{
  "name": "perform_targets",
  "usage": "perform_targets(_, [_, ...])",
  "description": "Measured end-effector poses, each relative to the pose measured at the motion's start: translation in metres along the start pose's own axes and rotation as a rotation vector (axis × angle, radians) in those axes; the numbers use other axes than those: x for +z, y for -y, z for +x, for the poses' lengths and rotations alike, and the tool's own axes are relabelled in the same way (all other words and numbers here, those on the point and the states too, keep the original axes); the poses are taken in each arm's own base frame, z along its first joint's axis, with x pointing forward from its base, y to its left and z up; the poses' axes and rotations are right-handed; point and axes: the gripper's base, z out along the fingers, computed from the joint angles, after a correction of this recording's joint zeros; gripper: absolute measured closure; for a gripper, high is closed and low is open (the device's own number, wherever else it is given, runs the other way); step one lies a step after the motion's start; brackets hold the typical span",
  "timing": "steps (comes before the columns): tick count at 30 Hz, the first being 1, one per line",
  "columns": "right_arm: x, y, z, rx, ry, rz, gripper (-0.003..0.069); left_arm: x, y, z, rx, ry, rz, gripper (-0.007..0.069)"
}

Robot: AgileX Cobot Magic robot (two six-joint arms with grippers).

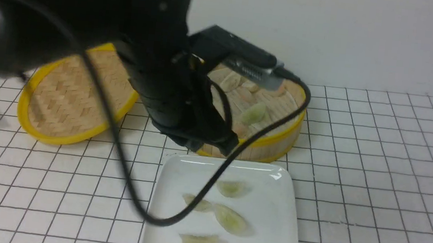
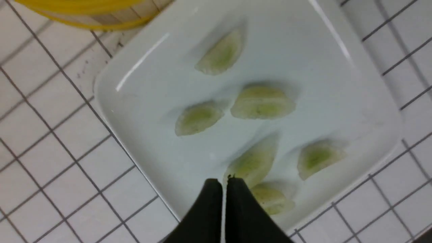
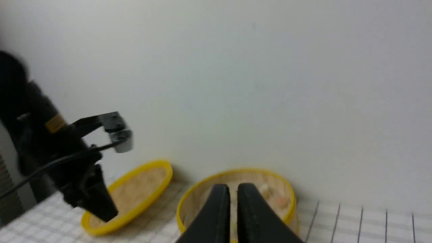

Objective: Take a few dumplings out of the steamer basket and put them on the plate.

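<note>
Gridded tabletop (image 1: 376, 174) bears the plate (image 2: 145, 111) with six dumplings (image 2: 263, 101), left claw (image 2: 224, 184) closed.

Soft, even light is coming from overhead, brightening the white worktop (image 1: 376, 174) and casting only faint shadows beside the dumplings (image 1: 230, 218). Glare is streaking the far rim of the plate (image 1: 283, 209) near the worktop's front edge. The left arm (image 1: 91, 11) is smearing with motion blur over the far left corner. Both wrist views are looking soft; the steamer basket (image 3: 249, 172) and lid (image 3: 141, 185) by the far edge are sitting out of focus in greyer light.
</note>
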Motion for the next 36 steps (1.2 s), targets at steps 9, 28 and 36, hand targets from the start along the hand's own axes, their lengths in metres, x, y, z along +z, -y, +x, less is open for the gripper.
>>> perform_targets(9, [0.006,0.001,0.016,-0.068,0.154,-0.019,0.0636,-0.084,-0.002,0.111,-0.005,0.561,0.014,0.0631])
perform_targets(28, [0.006,0.000,0.015,-0.057,0.169,-0.023,0.0636,-0.130,-0.008,0.259,-0.022,1.152,0.048,0.0631])
perform_targets(36, [0.006,0.000,0.015,-0.057,0.169,-0.023,0.0636,-0.147,-0.009,0.282,0.000,1.297,0.040,0.0631])
